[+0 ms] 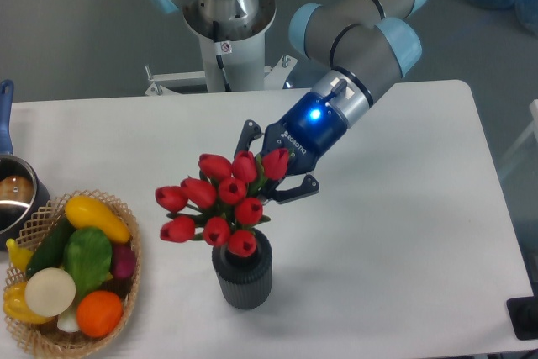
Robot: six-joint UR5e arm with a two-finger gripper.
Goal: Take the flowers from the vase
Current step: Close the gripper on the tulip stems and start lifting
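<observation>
The flowers, a bunch of red tulips with green leaves, stand above the dark ribbed vase near the table's front middle. The buds lean up and to the left. My gripper reaches in from the upper right and is shut on the flowers at the leafy stems just behind the buds. Its black fingers show to the right of the bunch. The lower stems are hidden behind the buds, so I cannot tell whether they still reach into the vase mouth.
A wicker basket of vegetables sits at the front left. A metal pot with a blue handle is at the left edge. The robot base stands behind the table.
</observation>
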